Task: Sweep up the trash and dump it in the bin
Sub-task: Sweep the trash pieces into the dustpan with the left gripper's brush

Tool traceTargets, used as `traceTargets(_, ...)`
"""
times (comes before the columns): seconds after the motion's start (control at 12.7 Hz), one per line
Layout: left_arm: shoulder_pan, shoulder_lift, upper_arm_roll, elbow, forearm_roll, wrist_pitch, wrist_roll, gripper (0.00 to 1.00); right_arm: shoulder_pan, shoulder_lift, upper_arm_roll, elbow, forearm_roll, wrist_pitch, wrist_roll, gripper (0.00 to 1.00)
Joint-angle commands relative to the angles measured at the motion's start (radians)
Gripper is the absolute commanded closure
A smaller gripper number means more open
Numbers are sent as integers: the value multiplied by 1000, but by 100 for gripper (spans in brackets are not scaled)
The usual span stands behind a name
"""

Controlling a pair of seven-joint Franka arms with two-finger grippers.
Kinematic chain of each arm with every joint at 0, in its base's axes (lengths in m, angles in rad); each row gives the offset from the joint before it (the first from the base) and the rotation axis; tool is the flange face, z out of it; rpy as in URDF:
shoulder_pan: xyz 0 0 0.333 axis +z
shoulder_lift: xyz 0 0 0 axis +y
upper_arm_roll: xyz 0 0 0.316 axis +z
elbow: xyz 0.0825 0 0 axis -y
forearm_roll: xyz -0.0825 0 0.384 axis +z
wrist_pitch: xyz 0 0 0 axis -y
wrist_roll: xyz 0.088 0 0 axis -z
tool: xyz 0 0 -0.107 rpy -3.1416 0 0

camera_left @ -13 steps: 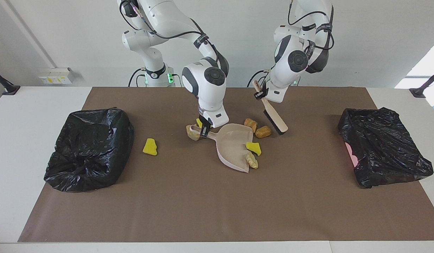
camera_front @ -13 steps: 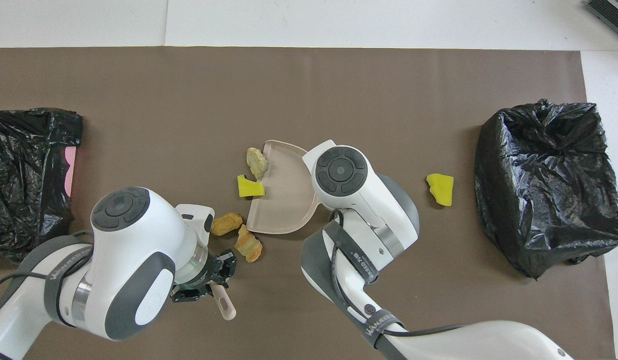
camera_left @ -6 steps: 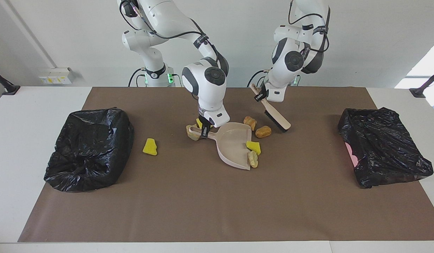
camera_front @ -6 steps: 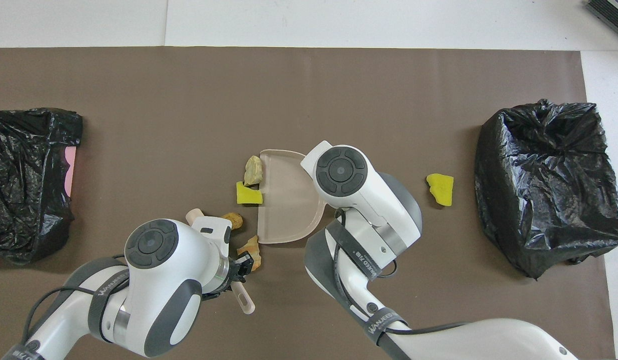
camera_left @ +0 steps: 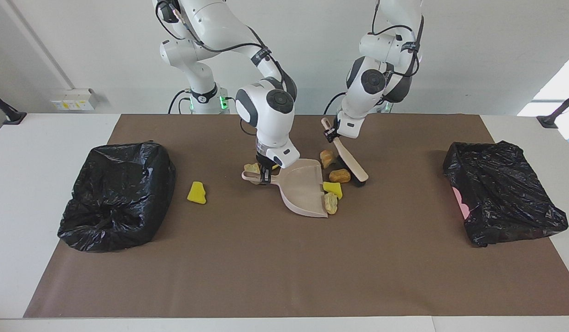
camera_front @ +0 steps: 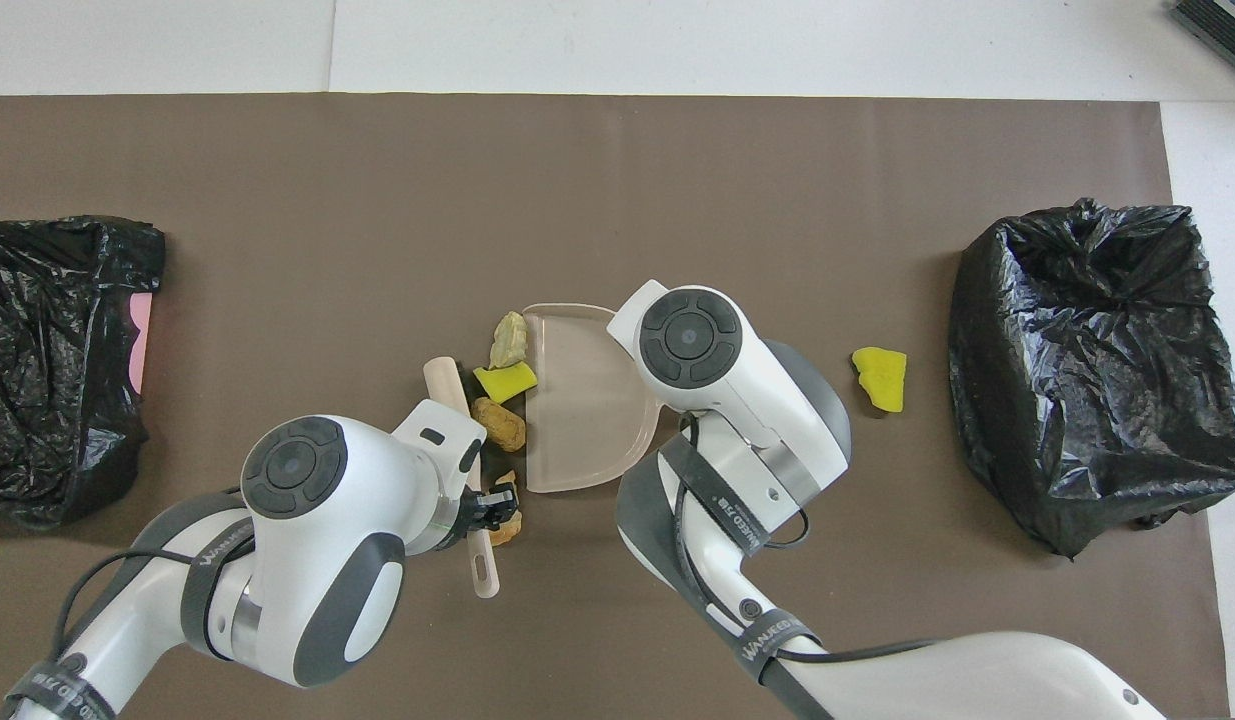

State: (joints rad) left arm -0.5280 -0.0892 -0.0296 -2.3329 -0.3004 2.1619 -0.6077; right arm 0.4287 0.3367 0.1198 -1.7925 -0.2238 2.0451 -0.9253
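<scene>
My right gripper (camera_left: 264,175) is shut on the handle of the pale pink dustpan (camera_left: 302,186), which lies flat mid-table. My left gripper (camera_left: 331,133) is shut on the handle of the brush (camera_left: 353,167), whose bristles rest on the mat beside the pan's mouth. Trash sits at that mouth: a brown lump (camera_left: 340,175), a yellow sponge piece (camera_left: 332,189) and a pale lump (camera_left: 331,203). Another tan lump (camera_left: 328,158) lies by the brush handle. Pale and yellow bits (camera_left: 252,168) show at the pan's handle. A lone yellow piece (camera_left: 196,192) lies toward the right arm's end.
A bin lined with a black bag (camera_left: 118,198) stands at the right arm's end of the brown mat (camera_left: 284,267). A second black-bagged bin (camera_left: 501,191) stands at the left arm's end, with a pink patch on its side.
The left arm has swung the brush in toward the dustpan, pushing the brown lump to the pan's mouth. The dustpan has turned slightly and slid a little toward the robots.
</scene>
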Motion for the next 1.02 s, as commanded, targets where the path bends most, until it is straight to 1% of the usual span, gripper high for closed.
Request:
traceTargets(0.0,6,49,2,64,-2,-1,42,100,-11,-5,8,-21,-29,21,-23,100)
traceTargets(0.16,60,52,3,60,3,-10,77,100,-11,-5,8,-22,-29,21,-20,100)
traceTargets(0.24,72,59,3,67,32,-8,104,100,-13,-5,8,-22,-29,21,-18,100)
traceTargets(0.31,101,63,3,85,122,-19,111,100,-11,-5,8,-22,-28,20,-15,100)
traceTargets(0.39,108,77,2,93,179,-17,114,100,-11,-5,8,-22,-28,20,-12,100)
traceTargets(0.47,111,83,2,104,208,-5,120,100,-13,-5,8,-27,-28,20,-12,100)
traceTargets(0.55,111,113,2,136,234,-10,153,100,-11,-7,8,-27,-28,20,-12,100)
traceTargets(0.63,100,164,2,156,247,2,157,100,-11,-7,8,-27,-28,20,-10,100)
traceTargets(0.79,89,166,-7,156,238,4,164,100,-13,-7,8,-28,-28,20,-24,100)
traceTargets(0.86,67,161,-9,149,228,4,166,100,-13,-8,8,-28,-29,20,-33,100)
traceTargets(0.94,40,160,-9,145,178,4,164,100,-10,-10,8,-28,-29,15,-64,100)
